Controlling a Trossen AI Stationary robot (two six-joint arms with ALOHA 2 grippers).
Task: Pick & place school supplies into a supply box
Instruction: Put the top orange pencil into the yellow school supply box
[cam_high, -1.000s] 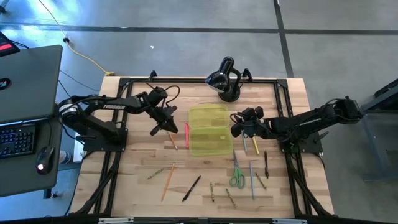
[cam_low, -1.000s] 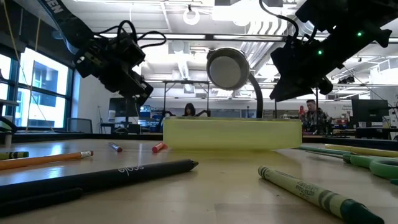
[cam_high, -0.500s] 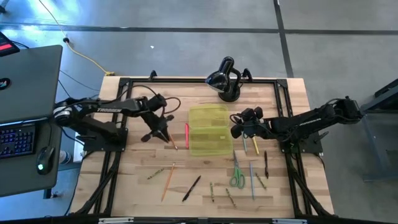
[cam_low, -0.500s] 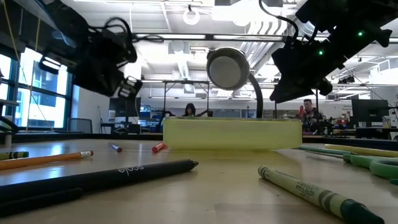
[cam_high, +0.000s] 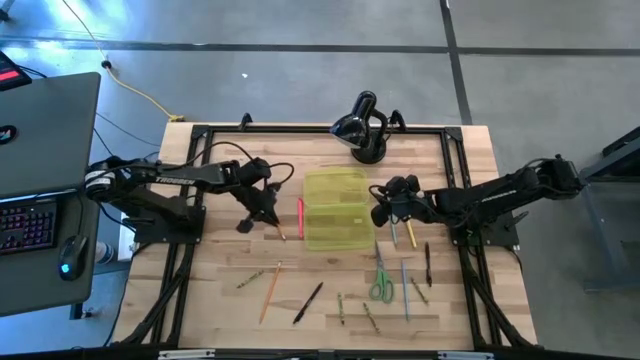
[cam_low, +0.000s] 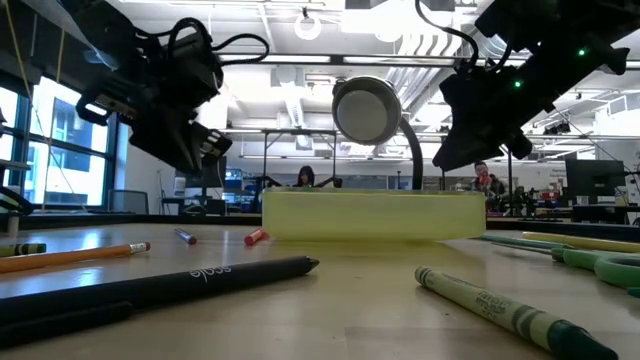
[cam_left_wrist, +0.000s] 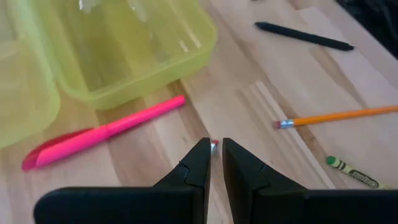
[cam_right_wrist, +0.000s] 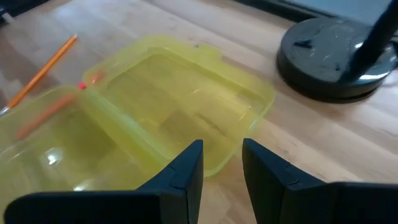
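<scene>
Open-plan lab or robotics workspace. Polished concrete floor with seams around a wooden bench table at centre. Laptop at 9 o'clock, yellow cable at 10. Low view: exposed ceiling ducts, strip lights, large windows, monitors, seated people at desks beyond.

Left arm has swung down toward the pencils.
Your left gripper has dropped from above the tabletop and turned; it now hangs just beside the pink pen, jaws narrowly parted.
</scene>
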